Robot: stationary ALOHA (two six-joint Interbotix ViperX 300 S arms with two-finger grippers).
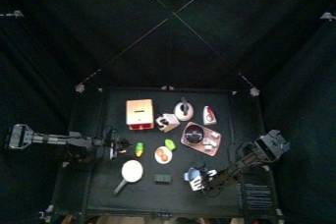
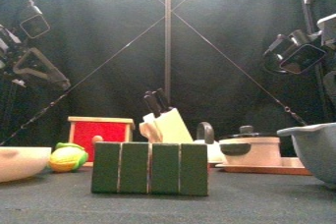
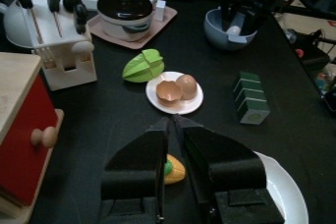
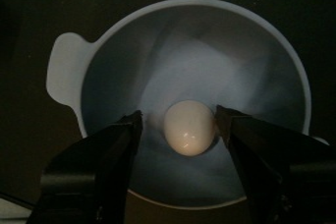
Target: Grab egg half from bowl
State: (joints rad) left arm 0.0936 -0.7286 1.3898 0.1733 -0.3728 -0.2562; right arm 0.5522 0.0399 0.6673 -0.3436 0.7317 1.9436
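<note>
While the egg half (image 4: 188,128) lies pale on the floor of the bowl (image 4: 92,90), you have the right gripper (image 4: 187,130) poised directly over it, looking straight down into the dish. Its jaws stand wide apart, one on each side of the egg half, and you cannot tell from the wrist view whether they touch it. The bowl is pale blue-grey with a small lug on its rim, and it sits near the surface's front edge, a little right of centre; in the top view the right gripper (image 1: 199,177) covers part of it, with the arm reaching in from the right edge and bent down at the wrist.

Your left gripper (image 3: 168,169) hangs over the left side of the surface, its jaws together, pointing level toward the middle. Just ahead of it you see a small white saucer (image 3: 175,105) carrying two brown eggshell halves (image 3: 178,88), and a green piece (image 3: 143,66) beyond that. A green block (image 3: 250,97) stands to one side, a knife block (image 3: 59,56) and a red box (image 3: 20,130) to the other. A white dish (image 3: 282,194) lies under the left jaws with a yellow item (image 3: 174,169) beside it.
</note>
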